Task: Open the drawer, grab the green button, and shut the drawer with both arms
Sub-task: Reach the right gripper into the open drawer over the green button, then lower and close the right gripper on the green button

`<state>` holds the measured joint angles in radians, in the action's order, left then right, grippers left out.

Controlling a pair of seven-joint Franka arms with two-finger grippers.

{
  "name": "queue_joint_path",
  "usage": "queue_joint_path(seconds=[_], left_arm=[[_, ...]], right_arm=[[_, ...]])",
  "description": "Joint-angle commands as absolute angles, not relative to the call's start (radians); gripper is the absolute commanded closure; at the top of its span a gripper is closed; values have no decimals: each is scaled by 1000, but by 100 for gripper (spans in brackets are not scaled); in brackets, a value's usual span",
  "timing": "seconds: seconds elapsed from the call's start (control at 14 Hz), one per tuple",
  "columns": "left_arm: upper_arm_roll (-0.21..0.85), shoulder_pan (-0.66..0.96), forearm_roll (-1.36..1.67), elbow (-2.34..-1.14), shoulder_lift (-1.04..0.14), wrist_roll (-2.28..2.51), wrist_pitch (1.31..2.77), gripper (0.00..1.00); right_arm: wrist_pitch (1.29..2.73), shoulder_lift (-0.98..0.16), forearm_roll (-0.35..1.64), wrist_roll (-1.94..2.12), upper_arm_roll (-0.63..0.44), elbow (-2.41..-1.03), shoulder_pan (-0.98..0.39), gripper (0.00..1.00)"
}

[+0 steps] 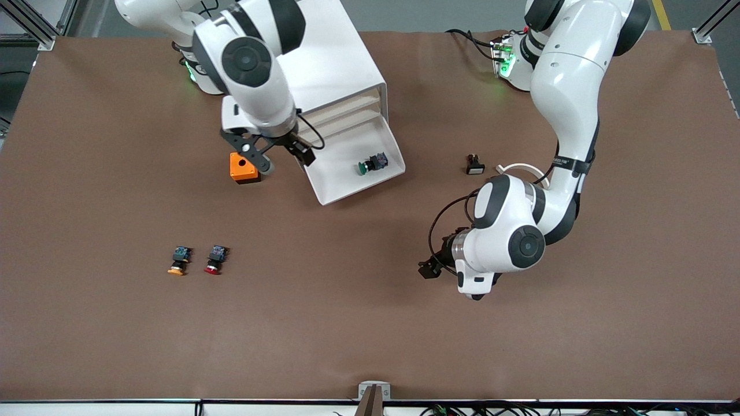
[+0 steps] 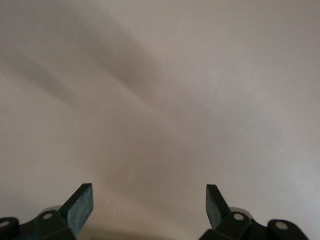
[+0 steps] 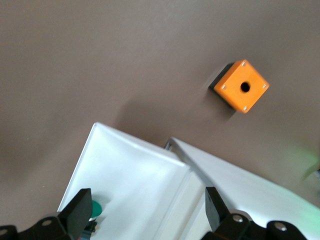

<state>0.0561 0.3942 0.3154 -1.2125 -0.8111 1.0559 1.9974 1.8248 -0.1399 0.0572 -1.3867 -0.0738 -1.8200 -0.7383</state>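
The lowest drawer (image 1: 346, 190) of the white cabinet (image 1: 338, 63) is pulled open. The green-capped button (image 1: 370, 165) lies on its side in it. My right gripper (image 1: 284, 158) is open and empty over the drawer's edge at the right arm's end, next to the cabinet front. In the right wrist view the drawer (image 3: 132, 167) and the green cap (image 3: 95, 207) show by one finger of the gripper (image 3: 147, 210). My left gripper (image 1: 429, 269) is open and empty over bare table, nearer the camera than the drawer. Its wrist view shows only tabletop between the fingers of the gripper (image 2: 150, 205).
An orange box (image 1: 243, 167) with a hole stands beside the drawer toward the right arm's end; it also shows in the right wrist view (image 3: 242, 86). An orange-capped button (image 1: 179, 260) and a red-capped button (image 1: 215, 260) lie nearer the camera. A small black-and-white part (image 1: 474, 164) lies toward the left arm's end.
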Motion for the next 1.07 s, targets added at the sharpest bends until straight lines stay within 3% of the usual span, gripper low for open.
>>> queue_joint_path(seconds=[0.0,0.36,0.72,1.0], left_arm=[[43,402,247,-1238,-782,1057,2048,1],[41,403,112,-1241,-738,1091,2051,1],[49,396,46,-1253,-706,1129,2051,1],[52,391,46,-1258,-706,1123,2045,1]], right_arm=[[1891,-121,49,-1510,-84,-1858,-811,0],[2026,-227,29,-1696,-86,-1845,-906,0],[2056,-385,3,-1837,-86,-1740,-957,0],[2118,-442,-9,-1893,-86,-1715,-979,0]])
